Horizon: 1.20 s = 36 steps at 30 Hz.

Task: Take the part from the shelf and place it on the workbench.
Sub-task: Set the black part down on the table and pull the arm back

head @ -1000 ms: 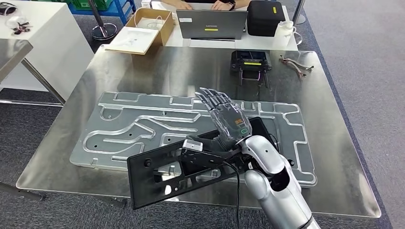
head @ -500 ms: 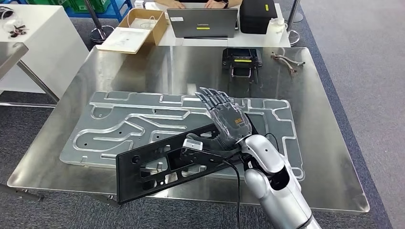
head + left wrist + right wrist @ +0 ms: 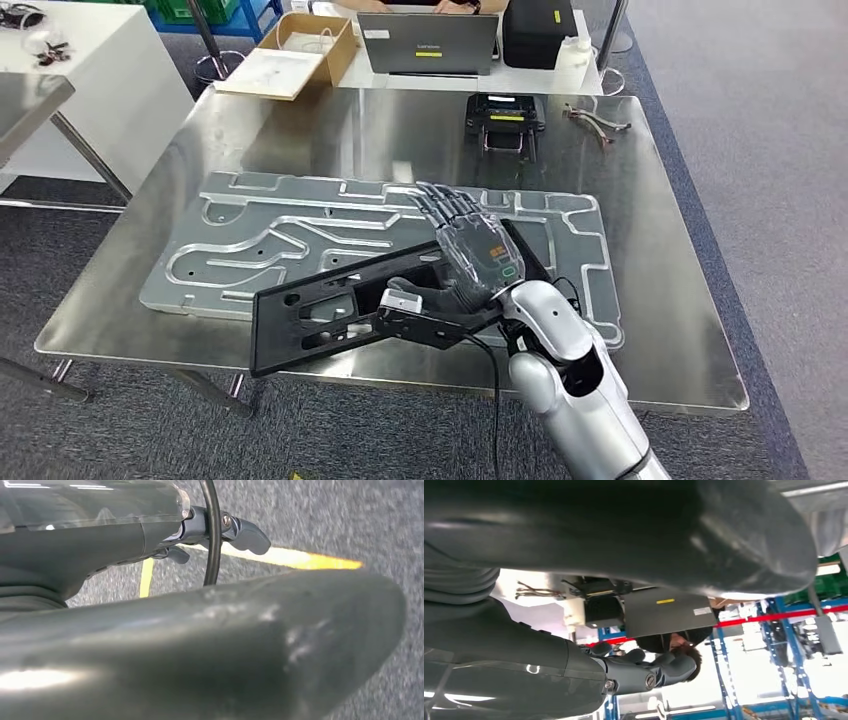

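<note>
The part is a long flat black plastic panel [image 3: 320,315] with cut-outs. My right hand [image 3: 475,255] grips its right end, thumb underneath and fingers stretched flat over the top. The panel rests slantwise at the front of the steel workbench [image 3: 660,300], on a large grooved aluminium plate [image 3: 290,235], with its left end near the bench's front edge. In the right wrist view my thumb is a dark mass close above my fingers [image 3: 649,672]. In the left wrist view my left hand [image 3: 150,645] hangs over grey floor and holds nothing.
At the bench's far side lie a black device [image 3: 505,110] and a cable bundle [image 3: 595,118]. Behind it are a laptop [image 3: 430,42], a cardboard box [image 3: 300,50], a black case [image 3: 538,20] and a person's hands [image 3: 440,5]. A white table [image 3: 90,70] stands at left.
The whole picture has shifted, so the camera has moved. Relative to the bench, the black panel has not moved, with its left end still past the front edge.
</note>
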Tool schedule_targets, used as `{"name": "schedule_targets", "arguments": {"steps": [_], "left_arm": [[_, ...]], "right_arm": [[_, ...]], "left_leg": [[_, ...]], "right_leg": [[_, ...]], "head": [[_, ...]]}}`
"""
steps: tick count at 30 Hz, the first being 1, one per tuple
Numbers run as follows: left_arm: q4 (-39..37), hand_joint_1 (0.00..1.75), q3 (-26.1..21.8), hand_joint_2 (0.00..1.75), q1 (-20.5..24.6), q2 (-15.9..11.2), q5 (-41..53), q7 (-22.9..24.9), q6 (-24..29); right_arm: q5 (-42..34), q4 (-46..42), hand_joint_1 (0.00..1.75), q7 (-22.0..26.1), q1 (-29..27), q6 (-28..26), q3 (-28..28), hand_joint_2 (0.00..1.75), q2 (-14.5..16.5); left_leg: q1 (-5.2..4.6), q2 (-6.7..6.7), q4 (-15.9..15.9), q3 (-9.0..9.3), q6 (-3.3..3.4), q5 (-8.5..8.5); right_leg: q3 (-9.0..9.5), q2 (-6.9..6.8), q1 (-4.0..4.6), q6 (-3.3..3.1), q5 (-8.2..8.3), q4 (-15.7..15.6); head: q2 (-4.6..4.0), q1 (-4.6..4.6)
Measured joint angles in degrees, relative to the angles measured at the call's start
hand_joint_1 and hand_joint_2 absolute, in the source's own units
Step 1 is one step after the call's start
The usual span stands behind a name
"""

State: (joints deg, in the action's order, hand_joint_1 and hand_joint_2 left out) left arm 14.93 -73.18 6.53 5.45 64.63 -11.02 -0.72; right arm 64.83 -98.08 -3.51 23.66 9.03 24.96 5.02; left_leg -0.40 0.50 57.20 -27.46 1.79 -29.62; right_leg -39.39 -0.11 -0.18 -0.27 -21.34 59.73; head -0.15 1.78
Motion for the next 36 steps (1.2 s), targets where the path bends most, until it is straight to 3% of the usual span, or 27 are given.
{"name": "schedule_targets", "arguments": {"steps": [1, 2, 4, 5, 6, 7, 9, 11, 13, 15, 16, 18, 20, 21, 22, 23, 24, 25, 27, 28, 30, 31, 32, 33, 35, 36], "left_arm": [[0.0, 0.0, 0.0, 0.0, 0.0, 0.0, 0.0, 0.0, 0.0], [0.0, 0.0, 0.0, 0.0, 0.1, 0.0, 0.0, 0.0, 0.0], [0.0, 0.0, 0.0, 0.0, 0.1, 0.1, 0.0, 0.0, 0.0], [0.0, 0.0, 0.0, 0.0, 0.0, 0.1, -0.1, 0.0, 0.0], [0.0, 0.0, 0.0, 0.0, 0.0, 0.1, -0.1, 0.0, 0.0], [0.0, 0.0, 0.0, 0.0, 0.0, 0.1, -0.1, 0.0, 0.0], [0.0, 0.0, 0.0, 0.0, 0.0, 0.2, -0.2, 0.0, 0.0], [0.0, 0.0, 0.0, 0.0, 0.0, 0.2, -0.3, 0.0, 0.0], [0.0, 0.0, 0.0, 0.0, 0.0, 0.3, -0.3, 0.0, 0.0], [0.0, 0.0, 0.0, 0.0, -0.1, 0.3, -0.3, 0.0, 0.0], [0.0, 0.0, 0.0, 0.0, -0.1, 0.3, -0.3, 0.0, 0.0], [0.0, 0.0, 0.0, 0.0, -0.2, 0.4, -0.3, 0.0, 0.0], [0.0, 0.0, 0.0, 0.0, -0.2, 0.4, -0.3, 0.0, 0.1], [0.0, 0.0, 0.0, 0.0, -0.2, 0.4, -0.3, 0.0, 0.1], [0.0, 0.0, 0.0, 0.0, -0.2, 0.4, -0.3, 0.0, 0.1], [0.0, 0.0, 0.0, 0.0, -0.2, 0.4, -0.3, 0.0, 0.1], [0.0, 0.0, 0.0, 0.0, -0.1, 0.4, -0.3, 0.0, 0.2], [0.0, 0.0, 0.0, 0.0, -0.1, 0.4, -0.3, 0.0, 0.2], [0.0, 0.0, 0.0, 0.0, 0.1, 0.4, -0.4, 0.0, 0.2], [0.0, 0.0, 0.0, 0.0, 0.2, 0.4, -0.4, 0.1, 0.3], [0.0, 0.0, 0.0, 0.0, 0.1, 0.4, -0.4, 0.1, 0.4], [0.0, 0.0, 0.0, 0.0, 0.1, 0.4, -0.4, 0.2, 0.4], [0.0, 0.0, 0.0, 0.0, 0.1, 0.4, -0.4, 0.2, 0.4], [0.0, 0.0, 0.0, 0.0, 0.1, 0.4, -0.4, 0.2, 0.5], [0.0, 0.0, 0.0, 0.0, 0.1, 0.4, -0.3, 0.2, 0.5], [0.0, 0.0, 0.0, 0.0, 0.1, 0.4, -0.3, 0.2, 0.5]], "right_arm": [[0.0, 0.0, 0.0, 0.0, 0.0, 0.0, 0.0, 0.0, 0.0], [0.0, 0.0, 0.0, 0.0, 0.0, 0.0, 0.0, 0.0, 0.0], [0.0, 0.0, 0.0, 0.0, 0.0, 0.0, 0.0, 0.0, -0.1], [0.0, 0.0, 0.0, 0.0, -0.1, 0.0, 0.0, 0.0, -0.1], [0.0, 0.1, 0.0, -0.1, -0.1, 0.0, 0.0, 0.0, -0.1], [0.0, 0.1, 0.0, -0.1, -0.1, 0.0, 0.0, 0.0, -0.1], [0.0, 0.1, 0.0, 0.0, -0.1, 0.0, 0.0, 0.0, -0.2], [0.0, 0.0, 0.0, 0.0, 0.0, 0.0, 0.0, 0.0, -0.1], [0.0, 0.0, 0.0, 0.0, 0.1, 0.0, 0.0, 0.0, -0.1], [0.0, 0.0, 0.0, 0.0, 0.2, 0.0, 0.0, 0.0, -0.1], [0.0, 0.0, 0.0, 0.0, 0.2, 0.0, 0.0, 0.0, -0.1], [0.0, 0.0, 0.0, 0.0, 0.3, 0.0, 0.0, 0.0, 0.0], [0.0, 0.0, 0.0, 0.0, 0.3, 0.0, 0.0, 0.0, 0.0], [0.0, 0.0, 0.0, 0.0, 0.3, 0.0, 0.0, 0.0, 0.0], [0.0, 0.0, 0.0, 0.0, 0.3, 0.0, 0.0, 0.0, 0.0], [0.0, 0.0, 0.0, 0.0, 0.3, 0.0, 0.0, 0.0, 0.0], [0.0, 0.0, 0.0, 0.0, 0.3, 0.0, 0.0, 0.0, 0.0], [0.0, 0.0, 0.0, 0.0, 0.3, 0.0, 0.0, 0.0, 0.0], [0.0, -0.1, 0.0, 0.0, 0.4, 0.0, 0.0, 0.0, 0.1], [0.0, -0.2, 0.0, 0.0, 0.4, 0.0, 0.0, 0.0, 0.1], [0.0, -0.2, 0.0, 0.0, 0.4, 0.0, 0.0, 0.0, 0.1], [0.0, -0.2, 0.0, 0.0, 0.4, 0.0, 0.0, 0.0, 0.1], [0.0, -0.2, 0.0, 0.0, 0.4, 0.0, 0.0, 0.0, 0.1], [0.0, -0.2, 0.0, 0.0, 0.4, 0.0, 0.0, 0.0, 0.1], [0.0, -0.1, 0.0, 0.0, 0.3, 0.0, 0.0, 0.0, 0.0], [0.0, -0.1, 0.0, 0.0, 0.2, 0.0, 0.0, 0.0, 0.0]], "left_leg": [[0.19, 0.08, -0.6, -0.35, 0.12, 1.0], [0.4, 0.17, -1.1, -0.91, 0.29, 2.01], [0.46, 0.29, -1.2, -2.61, 0.54, 3.52], [0.47, 0.31, -1.0, -3.6, 0.53, 4.16], [0.48, 0.33, -0.8, -4.62, 0.43, 4.74], [0.5, 0.34, -0.5, -5.66, 0.3, 5.26], [0.55, 0.35, 0.4, -7.6, -0.06, 6.07], [0.43, 0.29, 1.4, -9.05, -0.57, 6.67], [0.35, 0.24, 1.9, -9.66, -1.24, 7.37], [0.54, 0.15, 2.0, -9.94, -1.99, 7.83], [0.68, 0.07, 2.6, -10.31, -2.36, 6.98], [0.97, -0.05, 6.5, -11.7, -3.03, 2.37], [1.09, -0.06, 13.7, -13.42, -3.59, -2.74], [1.13, -0.06, 16.6, -13.69, -3.76, -3.59], [1.15, -0.06, 18.1, -13.22, -3.85, -3.08], [1.17, -0.06, 17.6, -11.8, -3.84, -1.54], [1.19, -0.08, 14.9, -9.28, -3.72, 0.12], [1.16, -0.15, 10.8, -6.06, -3.5, 0.73], [0.87, -0.4, 2.6, -0.56, -2.73, -0.14], [0.68, -0.51, 0.4, 0.63, -2.31, -0.81], [0.6, -0.48, -0.4, 0.35, -1.37, -0.1], [0.69, -0.34, -0.5, -0.14, -0.83, 0.59], [0.79, -0.17, -0.7, -0.8, -0.25, 1.42], [0.88, -0.01, -0.8, -1.61, 0.22, 2.28], [0.69, 0.1, -0.7, -3.57, 0.69, 3.81], [0.58, 0.12, -0.6, -4.65, 0.72, 4.57]], "right_leg": [[-0.31, 0.05, 0.03, 0.3, -1.17, 0.5], [-0.88, 0.1, 0.01, 0.58, -3.45, 2.1], [-2.32, 0.13, -0.26, 1.06, -9.32, 8.4], [-2.79, 0.12, -0.4, 1.31, -10.94, 11.7], [-2.72, 0.11, -0.51, 1.51, -11.11, 13.9], [-1.9, 0.11, -0.6, 1.64, -10.05, 14.5], [2.51, 0.07, -0.73, 1.69, -7.31, 10.3], [7.85, 0.09, -0.57, 1.24, -7.79, 3.1], [9.82, 0.14, -0.25, 0.43, -9.12, -0.6], [9.29, 0.04, -0.21, -0.57, -8.42, -1.0], [8.89, -0.04, -0.26, -1.11, -7.81, -1.1], [7.64, -0.21, -0.45, -1.86, -6.47, -1.3], [5.84, -0.21, -0.44, -2.02, -5.11, -1.2], [4.85, -0.2, -0.43, -1.97, -4.39, -1.2], [3.86, -0.2, -0.43, -1.87, -3.68, -1.1], [2.94, -0.2, -0.43, -1.74, -3.01, -1.0], [2.12, -0.19, -0.43, -1.57, -2.36, -0.9], [1.48, -0.18, -0.4, -1.34, -1.76, -0.9], [0.84, -0.21, -0.31, -0.72, -0.59, -0.9], [0.8, -0.25, -0.31, -0.37, -0.01, -1.1], [0.75, -0.26, -0.34, 0.36, 1.07, -1.6], [0.37, -0.19, -0.4, 0.65, 0.46, -1.3], [-0.27, -0.12, -0.43, 0.87, -1.29, -0.1], [-1.14, -0.06, -0.47, 1.03, -4.07, 2.1], [-2.97, -0.02, -0.55, 1.24, -9.92, 9.3], [-3.34, -0.02, -0.54, 1.32, -11.09, 12.6]], "head": [[0.0, -0.01], [0.0, -0.01], [0.0, -0.01], [0.0, -0.01], [0.0, -0.01], [0.0, -0.01], [0.0, -0.01], [0.0, 0.01], [0.0, 0.02], [0.0, 0.01], [0.0, 0.02], [0.0, 0.02], [0.0, 0.02], [0.0, 0.02], [0.0, 0.02], [0.0, 0.02], [0.0, 0.02], [0.0, 0.02], [0.0, 0.01], [0.0, 0.01], [0.0, 0.0], [0.0, 0.0], [0.0, 0.0], [0.0, 0.0], [0.0, 0.0], [0.0, 0.01]]}}
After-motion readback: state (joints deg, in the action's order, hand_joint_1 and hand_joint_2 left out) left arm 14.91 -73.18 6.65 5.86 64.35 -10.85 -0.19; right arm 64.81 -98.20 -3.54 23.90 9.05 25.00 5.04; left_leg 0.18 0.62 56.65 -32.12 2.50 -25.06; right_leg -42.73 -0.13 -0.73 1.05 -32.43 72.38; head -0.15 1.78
